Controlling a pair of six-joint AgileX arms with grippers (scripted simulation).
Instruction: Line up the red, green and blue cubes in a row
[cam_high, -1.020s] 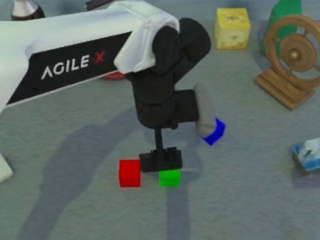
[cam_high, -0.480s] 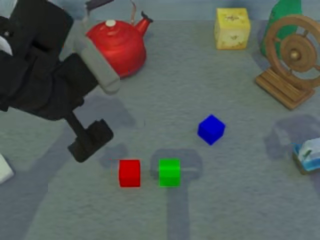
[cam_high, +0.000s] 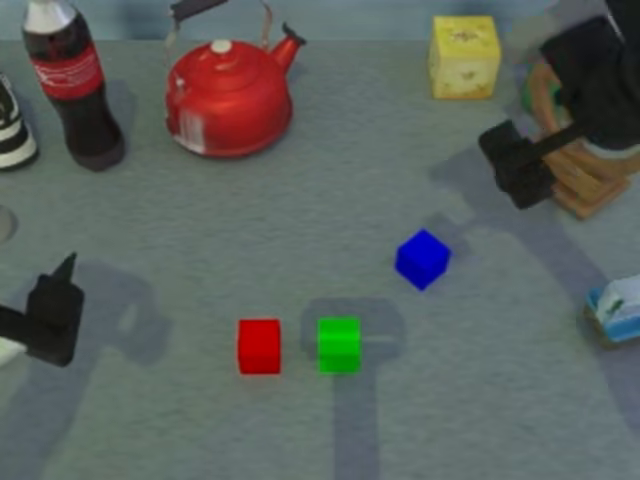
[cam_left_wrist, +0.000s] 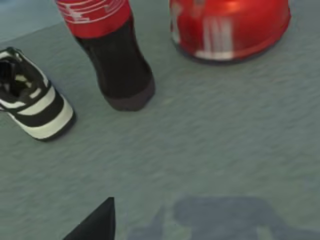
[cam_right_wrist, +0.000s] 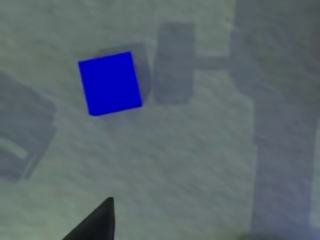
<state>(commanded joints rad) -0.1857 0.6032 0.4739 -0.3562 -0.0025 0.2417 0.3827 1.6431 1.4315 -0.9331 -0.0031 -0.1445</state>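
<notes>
The red cube (cam_high: 260, 346) and the green cube (cam_high: 339, 345) sit side by side with a small gap near the table's front middle. Behind them to the right, the blue cube (cam_high: 422, 259) lies turned at an angle; it also shows in the right wrist view as the blue cube (cam_right_wrist: 110, 83). My left gripper (cam_high: 50, 315) is at the table's left edge, open and empty, with one fingertip (cam_left_wrist: 102, 222) in its wrist view. My right gripper (cam_high: 520, 165) hangs open at the back right, behind the blue cube and apart from it, one fingertip (cam_right_wrist: 102, 220) showing.
At the back stand a cola bottle (cam_high: 72, 85), a red kettle (cam_high: 230, 95), a yellow box (cam_high: 464, 57) and a wooden wheel ornament (cam_high: 585, 140). A striped shoe (cam_high: 12, 125) lies at the left edge, and a small blue-white object (cam_high: 618, 310) sits at the right edge.
My left arm has drawn back from the green cube to the table's left edge. My right arm has come into view at the back right. The cubes have not moved.
</notes>
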